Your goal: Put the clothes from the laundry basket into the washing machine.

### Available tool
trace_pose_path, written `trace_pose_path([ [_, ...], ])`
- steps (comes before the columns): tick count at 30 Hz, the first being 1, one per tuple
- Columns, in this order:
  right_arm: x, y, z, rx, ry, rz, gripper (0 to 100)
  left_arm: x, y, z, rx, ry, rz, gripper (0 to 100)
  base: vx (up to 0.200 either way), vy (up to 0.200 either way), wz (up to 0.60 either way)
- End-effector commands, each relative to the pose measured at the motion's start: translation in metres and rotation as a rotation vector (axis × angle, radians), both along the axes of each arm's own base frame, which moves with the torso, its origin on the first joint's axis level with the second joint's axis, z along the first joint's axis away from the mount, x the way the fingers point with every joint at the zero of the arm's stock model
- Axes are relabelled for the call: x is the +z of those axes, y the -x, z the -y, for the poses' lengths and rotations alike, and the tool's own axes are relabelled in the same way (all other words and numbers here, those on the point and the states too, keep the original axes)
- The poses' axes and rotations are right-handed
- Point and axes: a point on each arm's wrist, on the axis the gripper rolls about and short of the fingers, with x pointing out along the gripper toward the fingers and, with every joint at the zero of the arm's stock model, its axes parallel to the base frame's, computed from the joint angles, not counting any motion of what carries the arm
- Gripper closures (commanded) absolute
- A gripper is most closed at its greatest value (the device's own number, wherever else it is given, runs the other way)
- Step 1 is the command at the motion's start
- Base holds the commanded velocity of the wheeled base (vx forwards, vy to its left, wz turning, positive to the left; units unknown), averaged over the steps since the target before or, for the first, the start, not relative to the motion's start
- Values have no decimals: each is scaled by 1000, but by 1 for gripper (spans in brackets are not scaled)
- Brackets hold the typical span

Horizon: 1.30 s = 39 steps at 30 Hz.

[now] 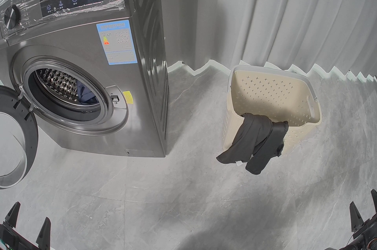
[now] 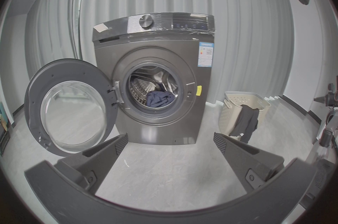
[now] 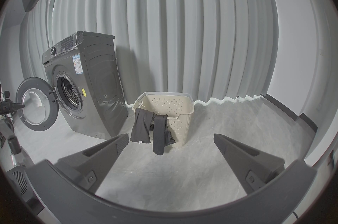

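Garment: we see a dark grey garment [image 1: 254, 139] draped over the near rim of the laundry basket [image 1: 275, 94], most of it hanging down the outer wall.
Basket: on the floor [image 1: 188, 199], right of the washing machine [image 1: 149, 46] and apart from it.
Drum: the door [image 1: 13, 145] stands wide open; we make out a blue garment [image 2: 159, 98] inside.
Left pincer [image 2: 169, 136]: low at near left, fingers spread wide and empty, well apart from the grey garment.
Right pincer [image 3: 169, 136]: low at near right, spread wide and empty; the grey garment lies ahead, well apart.
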Motion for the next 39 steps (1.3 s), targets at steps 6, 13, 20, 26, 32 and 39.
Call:
trace_pose_path([
  [6,-4,-2,0,-1,10,-22,0,-5,0,1,-25,-1,-2,0,0,-100,0],
  [13,-4,-2,0,2,10,-22,0,-5,0,1,-25,-3,-2,0,0,-200,0],
  [20,-4,-2,0,2,10,-22,0,-5,0,1,-25,-1,-2,0,0,-200,0],
  [26,-4,-2,0,2,10,-22,0,-5,0,0,-25,3,-2,0,0,-200,0],
  [32,-4,-2,0,2,10,-22,0,-5,0,0,-25,14,-2,0,0,-167,0],
  [39,-4,-2,0,2,13,-22,0,-5,0,0,-25,20,-2,0,0,0,0],
])
